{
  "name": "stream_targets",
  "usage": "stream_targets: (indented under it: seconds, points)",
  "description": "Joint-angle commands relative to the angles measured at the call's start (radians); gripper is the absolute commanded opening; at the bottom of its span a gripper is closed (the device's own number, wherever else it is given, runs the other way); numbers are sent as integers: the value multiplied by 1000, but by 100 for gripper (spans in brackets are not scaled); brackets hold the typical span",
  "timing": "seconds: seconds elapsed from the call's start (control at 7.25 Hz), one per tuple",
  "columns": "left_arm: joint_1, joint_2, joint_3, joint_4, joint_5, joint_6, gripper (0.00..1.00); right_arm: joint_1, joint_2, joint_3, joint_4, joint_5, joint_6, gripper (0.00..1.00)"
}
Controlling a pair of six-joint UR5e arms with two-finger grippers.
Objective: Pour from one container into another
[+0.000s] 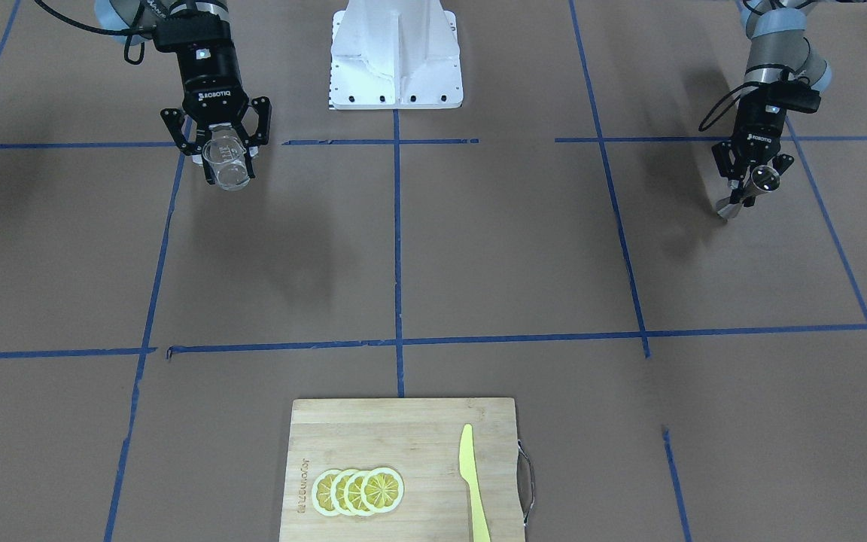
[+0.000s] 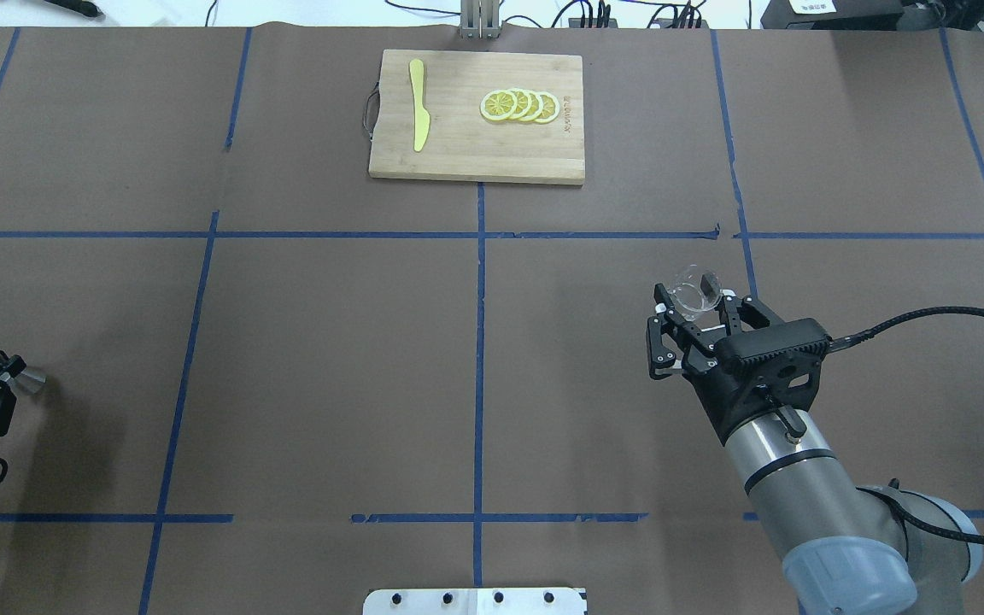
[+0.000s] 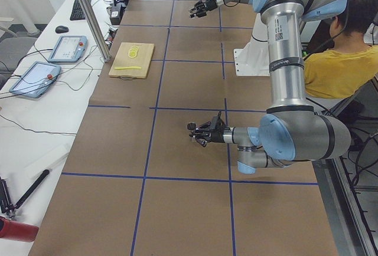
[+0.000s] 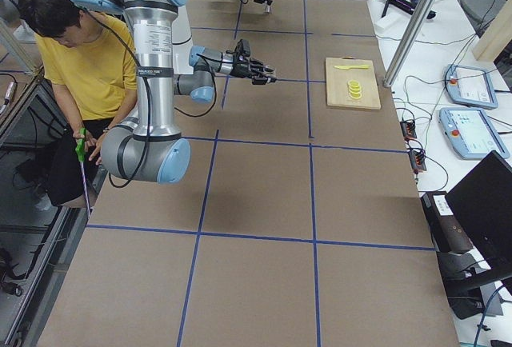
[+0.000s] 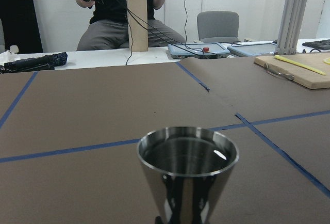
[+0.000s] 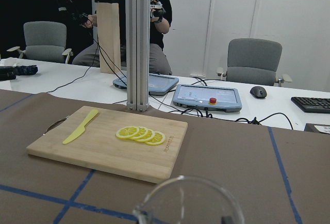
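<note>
From across the table, the right gripper [image 1: 226,150] is clamped on the glass cup [image 1: 229,172] near the robot's side, its fingers pinching the cup's wall. The left gripper [image 1: 753,179] is clenched about the waist of the steel jigger [image 1: 733,205], close to that end of the table. The two are well apart, with a wide stretch of brown paper [image 1: 509,248] crossed by blue tape [image 1: 397,263] between them. The cutting board [image 1: 411,429] lies against the far edge, carrying a row of lemon slices [image 1: 359,491] and a yellow knife [image 1: 471,482]. From overhead, the jigger sits at the view's left border with its gripper partly cut off. The cup tilts forward just inside the right-hand grid line, and the board is well beyond both. In the side views both arms reach out over the paper, the left low and the right well above it. Whether the jigger's foot touches the surface I cannot tell. A person [image 4: 76,59] in yellow sits beside the robot's base. The left wrist camera shows the jigger upright with its round mouth open. The right wrist camera catches only the cup's rim at the bottom edge, with open paper leading to the board.
</note>
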Motion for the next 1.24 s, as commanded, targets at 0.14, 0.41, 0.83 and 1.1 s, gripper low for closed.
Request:
stream_targets:
  seconds: [0.14,0.41,0.83,1.1]
  points:
    - [7,0,4,7,1,-5,0,0,1,4,0,0,0,0]
    - [10,0,4,9,-2,-5,0,0,1,4,0,0,0,0]
    - [16,-2,5,9,-3,-6,0,0,1,6,0,0,0,0]
    - [20,-2,5,16,-5,-6,0,0,1,6,0,0,0,0]
